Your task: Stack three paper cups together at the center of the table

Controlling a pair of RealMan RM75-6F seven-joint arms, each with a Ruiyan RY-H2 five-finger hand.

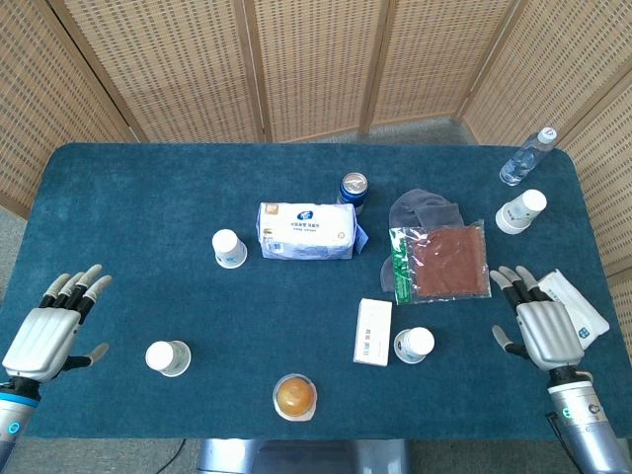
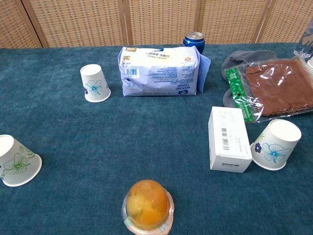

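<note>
Several white paper cups with floral prints stand mouth-down on the blue table. One cup [image 1: 229, 248] [image 2: 95, 83] is left of centre. Another cup [image 1: 167, 357] [image 2: 17, 161] is at the front left, and a third cup [image 1: 414, 346] [image 2: 276, 144] at the front right beside a white box. A further cup [image 1: 520, 211] stands at the far right. My left hand [image 1: 49, 331] hovers near the front left edge, fingers spread, holding nothing. My right hand [image 1: 538, 321] hovers at the front right edge, also spread and empty. Neither hand shows in the chest view.
A tissue pack [image 1: 306, 230] [image 2: 161, 71] and a blue can [image 1: 354, 189] [image 2: 194, 41] sit at centre. A white box [image 1: 373, 332] [image 2: 228, 139], a brown packet [image 1: 441, 260], grey cloth [image 1: 425, 208], a water bottle [image 1: 526, 158], a fruit jelly cup [image 1: 295, 397] [image 2: 147, 205] and a white packet [image 1: 578, 301] lie around.
</note>
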